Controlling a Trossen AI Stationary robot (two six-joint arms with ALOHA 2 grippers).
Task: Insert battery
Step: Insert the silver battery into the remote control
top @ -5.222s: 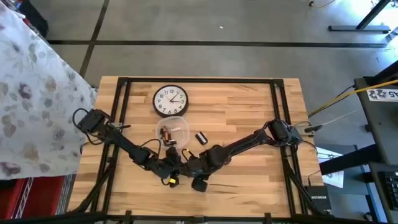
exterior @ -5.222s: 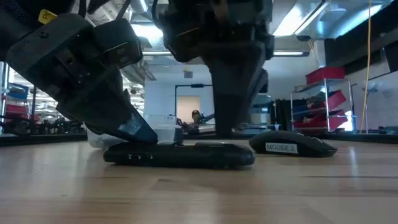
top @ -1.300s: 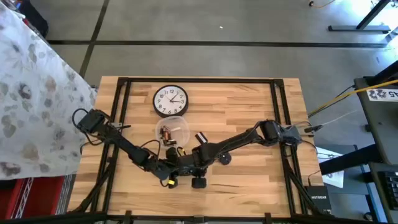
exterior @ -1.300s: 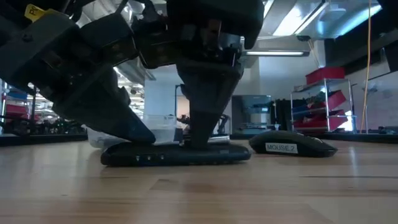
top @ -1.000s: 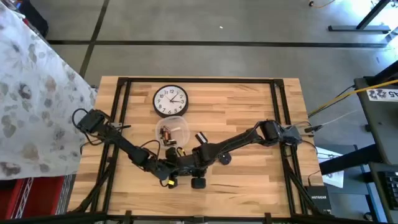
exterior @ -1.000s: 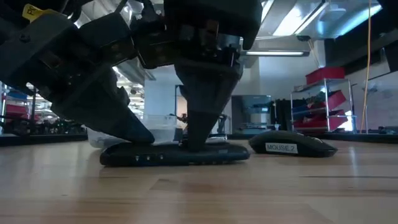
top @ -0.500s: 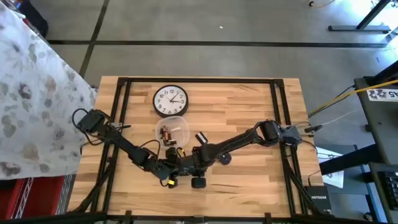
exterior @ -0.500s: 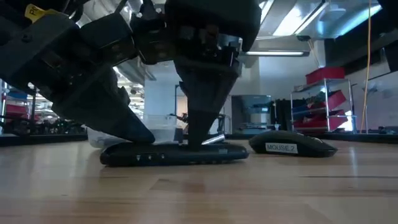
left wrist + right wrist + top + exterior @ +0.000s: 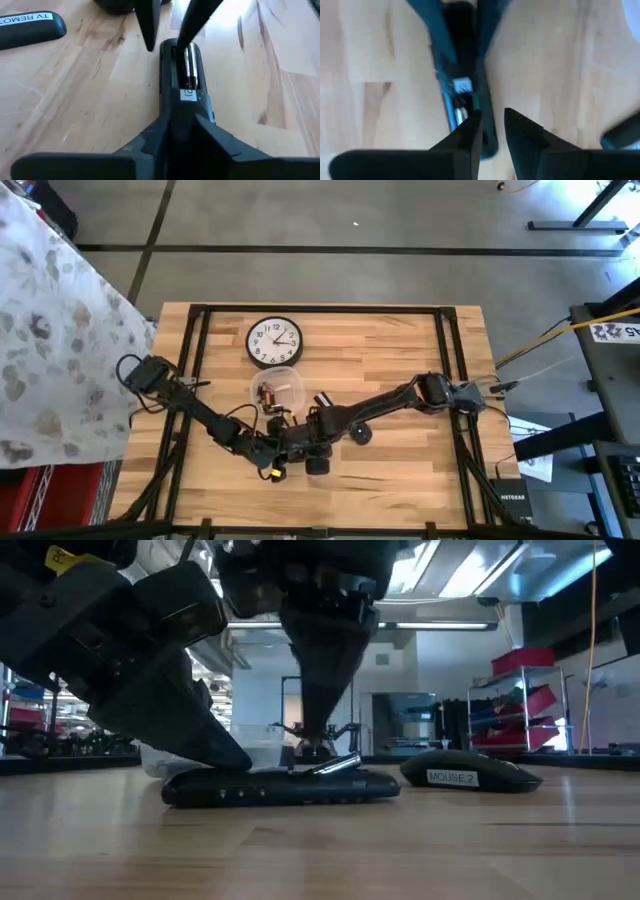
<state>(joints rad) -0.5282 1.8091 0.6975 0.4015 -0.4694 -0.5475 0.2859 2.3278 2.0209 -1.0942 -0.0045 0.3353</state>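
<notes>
A black remote [image 9: 280,786] lies flat on the table with its battery compartment open. A silver battery [image 9: 190,64] sits in the compartment, and in the low view one end of this battery [image 9: 336,766] is tilted up. My left gripper [image 9: 268,451] is shut on one end of the remote [image 9: 181,75]. My right gripper [image 9: 172,35] hangs open just above the compartment, fingers pointing down both on the same side of the battery. Whether a fingertip touches the battery, I cannot tell. My left gripper pinches the remote's end [image 9: 183,106] between its two fingers, one on each long side. The fingers [image 9: 205,745] slant down from the table's left and lie along the remote. The remote rests flat on the table.
A wall clock [image 9: 274,342] lies at the far side, with a clear bowl of batteries [image 9: 276,392] and a small black piece [image 9: 323,401] in front of it. A black mouse [image 9: 470,773] sits right of the remote. A second remote [image 9: 30,26] lies close by.
My right gripper has risen from the remote's compartment. The battery now shows with one end tilted up out of the compartment. My left gripper and the remote have stayed in place.
</notes>
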